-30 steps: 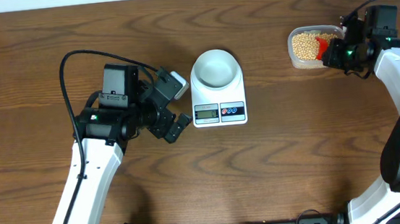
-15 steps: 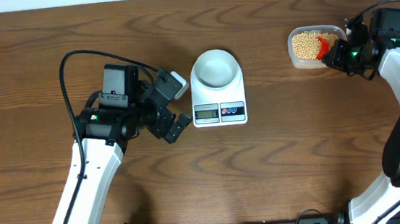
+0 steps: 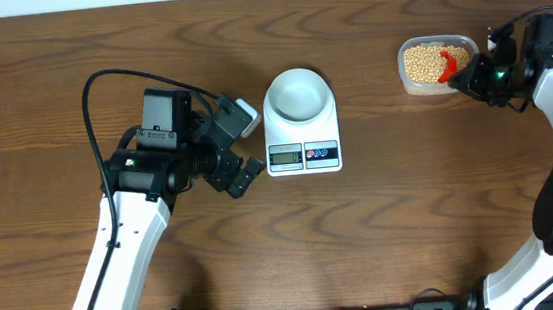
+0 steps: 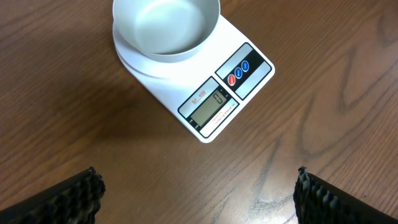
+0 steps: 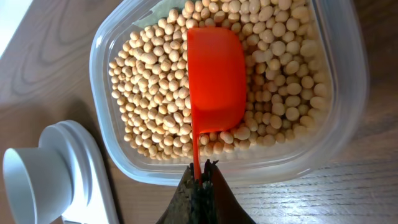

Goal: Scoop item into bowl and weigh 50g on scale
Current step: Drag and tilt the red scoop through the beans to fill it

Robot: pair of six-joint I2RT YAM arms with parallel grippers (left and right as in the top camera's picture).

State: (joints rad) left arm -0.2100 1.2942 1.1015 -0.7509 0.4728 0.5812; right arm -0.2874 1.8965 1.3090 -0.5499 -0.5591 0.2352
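The tan-yellow beans (image 3: 425,61) (image 5: 149,93) fill a clear plastic tub (image 3: 408,81) (image 5: 292,163) at the far right. My right gripper (image 3: 472,76) (image 5: 201,169) is shut on the thin handle of an orange-red scoop (image 3: 446,64) (image 5: 214,81), whose bowl rests on the beans. The pale bowl (image 3: 297,95) (image 4: 165,28) stands empty on the white scale (image 3: 303,153) (image 4: 217,99), whose display reads 0. My left gripper (image 3: 243,150) (image 4: 199,193) is open and empty over bare table just left of the scale.
The wooden table's far edge runs along the top of the overhead view. A black cable (image 3: 109,79) loops behind the left arm. The scale also shows at the lower left of the right wrist view (image 5: 62,174).
My right gripper has turned a little with the scoop, which has hardly moved in the tub. The left arm has not moved.
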